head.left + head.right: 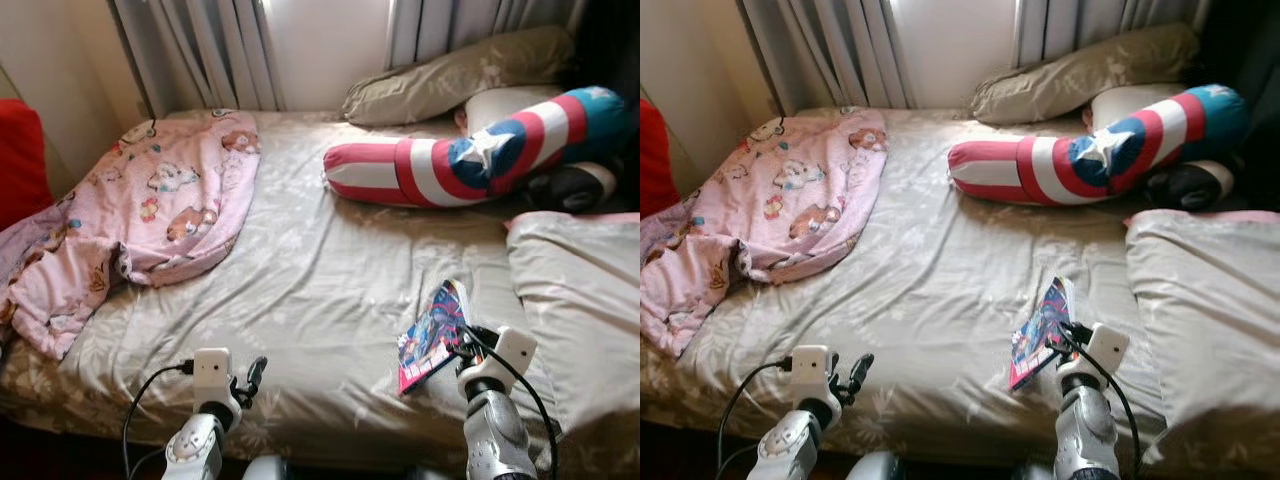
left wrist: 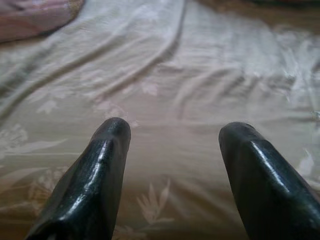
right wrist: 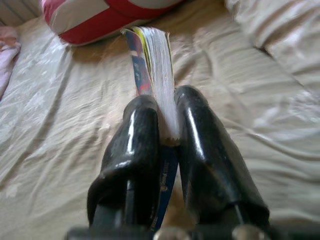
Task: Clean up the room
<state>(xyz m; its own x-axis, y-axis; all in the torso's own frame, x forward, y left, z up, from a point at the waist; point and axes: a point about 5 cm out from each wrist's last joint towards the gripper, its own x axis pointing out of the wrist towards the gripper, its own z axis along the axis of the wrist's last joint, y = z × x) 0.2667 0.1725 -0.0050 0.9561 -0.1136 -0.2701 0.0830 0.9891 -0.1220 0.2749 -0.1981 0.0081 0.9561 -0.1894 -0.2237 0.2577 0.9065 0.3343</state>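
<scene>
A colourful comic book [image 1: 432, 335] is held up on edge over the grey-brown bed sheet [image 1: 320, 270] near the bed's front right. My right gripper [image 3: 165, 112] is shut on the book's lower edge [image 3: 152, 65], the pages squeezed between both black fingers. My left gripper [image 2: 172, 132] hovers open just above the sheet at the front left [image 1: 252, 378], with nothing between its fingers. A pink cartoon-print blanket [image 1: 150, 215] lies crumpled across the bed's left side. A red, white and blue star bolster [image 1: 470, 155] rests at the head of the bed.
A grey-brown pillow leans against the curtains [image 1: 200, 50] at the back. A large pale pillow [image 1: 580, 300] lies on the bed's right side, close to my right arm. Something red [image 1: 20, 160] stands at the far left. A black and white soft thing [image 1: 580, 185] sits under the bolster's right end.
</scene>
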